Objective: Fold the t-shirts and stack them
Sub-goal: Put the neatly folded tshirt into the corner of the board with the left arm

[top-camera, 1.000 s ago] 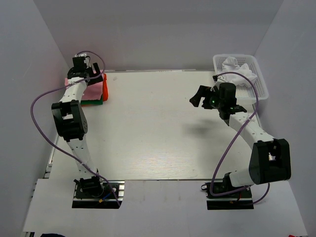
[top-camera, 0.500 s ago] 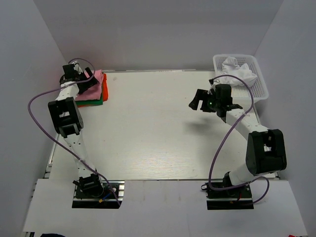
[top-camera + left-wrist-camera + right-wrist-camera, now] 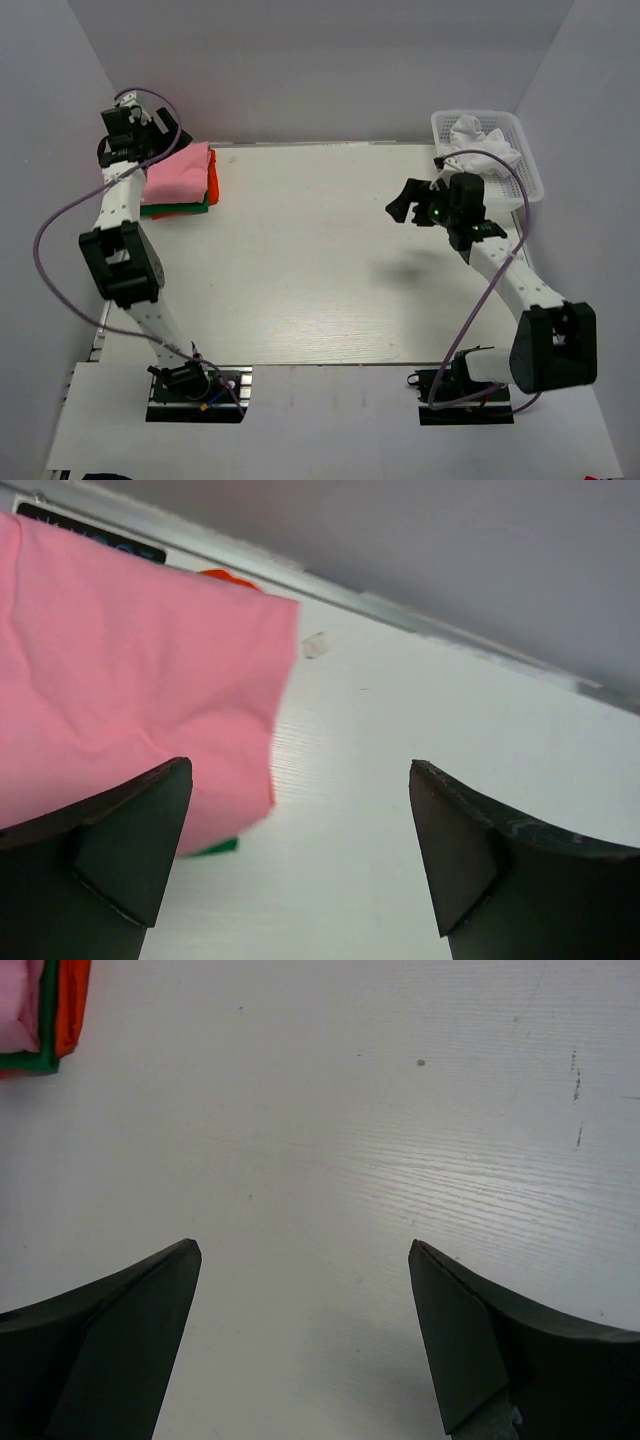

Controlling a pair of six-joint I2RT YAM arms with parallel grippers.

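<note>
Top external: folded pink cloth t-shirt (image 3: pixel 180 168) tops the green-and-orange stack (image 3: pixel 212 180). Left gripper (image 3: pixel 300 810) beside it, right gripper (image 3: pixel 305 1280) well apart, both gape empty; next, likely the crumpled white t-shirt (image 3: pixel 478 135).

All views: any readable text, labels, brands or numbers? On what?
Left wrist view: a dark label at the far edge of the table, behind the pink shirt, has bluish marks that are too blurred to read.
Top view: no text visible.
Right wrist view: no text visible.
</note>
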